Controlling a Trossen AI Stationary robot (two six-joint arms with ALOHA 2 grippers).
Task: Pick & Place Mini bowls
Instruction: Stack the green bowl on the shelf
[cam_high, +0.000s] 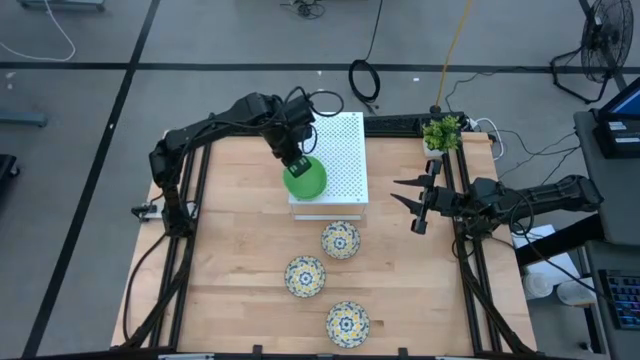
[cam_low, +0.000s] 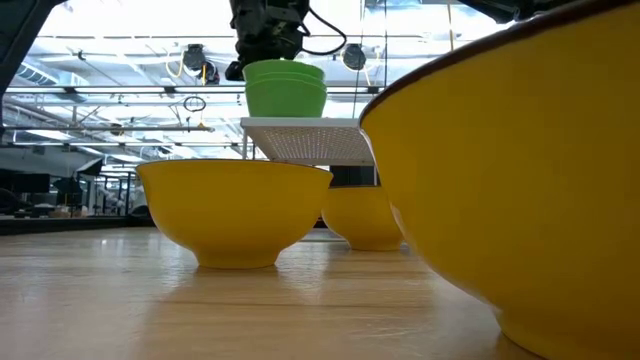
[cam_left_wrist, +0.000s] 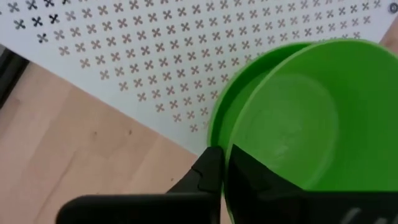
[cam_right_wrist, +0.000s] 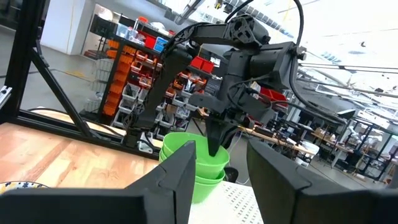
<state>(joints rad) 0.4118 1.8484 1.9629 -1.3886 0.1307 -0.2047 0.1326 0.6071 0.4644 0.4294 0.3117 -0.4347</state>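
Near row: three white floral-patterned mini bowls (cam_high: 346, 322) sit empty on the wooden table (cam_high: 230, 250).
White perforated box (cam_high: 340, 150): carries stacked plain green mini bowls (cam_high: 305, 178).
Left gripper (cam_high: 296, 165): fingers clamped on the top green bowl's rim.
Right gripper (cam_high: 408, 190): fingers apart, empty, right of the box.

A workshop or robotics lab: shelves of orange parts bins (cam_right_wrist: 115, 87), a bare concrete floor (cam_high: 200, 40) (cables trailing), open ceiling trusses (cam_low: 120, 95).

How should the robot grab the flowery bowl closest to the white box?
By its rim, coming straight down. That floral bowl sits upright with its mouth open upward, so one finger could likely go inside and one outside the thin wall. The left gripper pinches a green bowl likewise.
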